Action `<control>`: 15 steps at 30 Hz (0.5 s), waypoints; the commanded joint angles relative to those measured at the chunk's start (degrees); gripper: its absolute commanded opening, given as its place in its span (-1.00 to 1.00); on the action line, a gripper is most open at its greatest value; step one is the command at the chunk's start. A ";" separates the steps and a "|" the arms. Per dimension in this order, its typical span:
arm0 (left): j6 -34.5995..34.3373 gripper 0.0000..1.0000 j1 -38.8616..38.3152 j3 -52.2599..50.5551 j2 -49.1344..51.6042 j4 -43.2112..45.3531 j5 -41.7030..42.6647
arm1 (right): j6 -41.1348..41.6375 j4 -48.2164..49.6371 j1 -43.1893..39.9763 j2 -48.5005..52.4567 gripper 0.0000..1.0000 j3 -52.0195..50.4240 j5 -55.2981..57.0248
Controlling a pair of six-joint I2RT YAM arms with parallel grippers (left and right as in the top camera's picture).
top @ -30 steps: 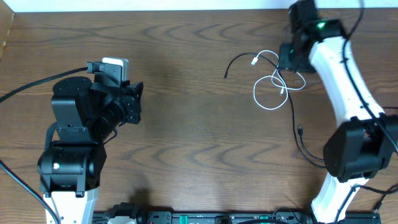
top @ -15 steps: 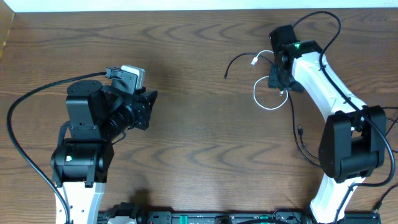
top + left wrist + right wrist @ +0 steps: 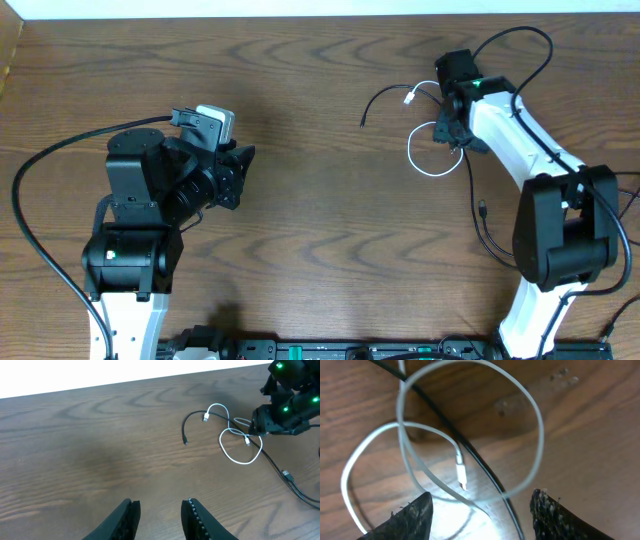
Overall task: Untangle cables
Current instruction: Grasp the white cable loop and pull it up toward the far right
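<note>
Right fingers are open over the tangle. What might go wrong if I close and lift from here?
1. The black cable runs through the loops of the white cable, between the fingers of the right gripper, so closing may pinch both and tighten the tangle.
2. The left gripper hangs far off, holding nothing, so a lift would likely drag the whole bundle.

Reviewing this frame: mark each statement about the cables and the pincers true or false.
1. The right pincer hangs over the white cable with its jaws apart. True.
2. The left pincer grips a black cable. False: it is empty, far from the cables.
3. The black cable crosses the white cable's loops. True.
4. The white cable lies in a straight line. False: it curls in loops.
</note>
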 commanded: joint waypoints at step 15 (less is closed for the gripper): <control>0.98 -0.34 0.17 -0.15 -0.28 0.26 1.18 | 2.38 1.62 -0.57 6.25 0.17 -0.48 -0.90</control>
